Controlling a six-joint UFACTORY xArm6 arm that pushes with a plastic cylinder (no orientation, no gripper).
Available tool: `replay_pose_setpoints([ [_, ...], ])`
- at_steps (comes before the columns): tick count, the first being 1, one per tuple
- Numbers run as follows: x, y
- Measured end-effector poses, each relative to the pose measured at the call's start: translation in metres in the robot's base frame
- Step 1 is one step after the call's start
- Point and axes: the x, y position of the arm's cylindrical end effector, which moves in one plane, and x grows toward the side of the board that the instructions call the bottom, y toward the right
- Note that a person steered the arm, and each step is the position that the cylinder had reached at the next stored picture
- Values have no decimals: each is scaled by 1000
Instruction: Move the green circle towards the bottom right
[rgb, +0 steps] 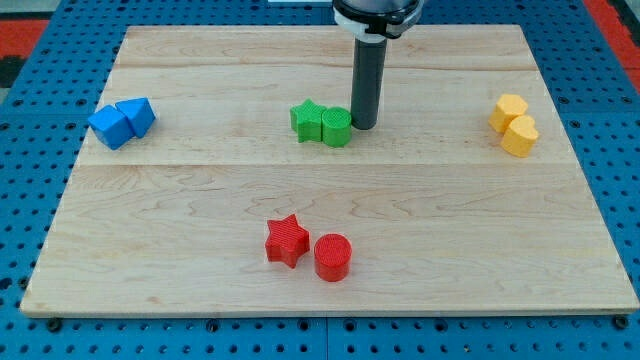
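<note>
Apparently at the approach stage: my tip (364, 124) down on the counter (200, 200) just right of the green circle (337, 128), near the upper middle of the frame, touching it or nearly so; too close to tell which. Green circle pressed against the green star (307, 120) on its left, the pair sitting side by side.

No claw fitted to this arm, only the dark rod, so nothing to call spread, pressed together or pinching.

Badly placed for the task as things stand. Bottom right lies beyond the tip, so a push from this side would drive the circle left into the star. Next move, by this reading: travel round to the circle's upper-left side, then push diagonally down and right across the bare wood. Awkward, since the star occupies much of that side; a route over the top of the pair and a contact at the circle's upper edge looks the safer choice, to avoid dragging the star along.

Elsewhere: red star (286, 240) and red circle (332, 257) at lower centre, somewhat left of the likely path; two blue blocks (121, 122) at upper left, shapes unclear; two yellow blocks (514, 124) at upper right, well apart from the path.

No brands, labels or readable writing anywhere in view.
</note>
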Motion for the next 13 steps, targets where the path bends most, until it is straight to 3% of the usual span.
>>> replay_pose_setpoints([
  [6,-13,9],
  [7,-48,13],
  [9,-57,-35],
  [11,-40,-76],
  [12,-33,-61],
  [13,1,-29],
])
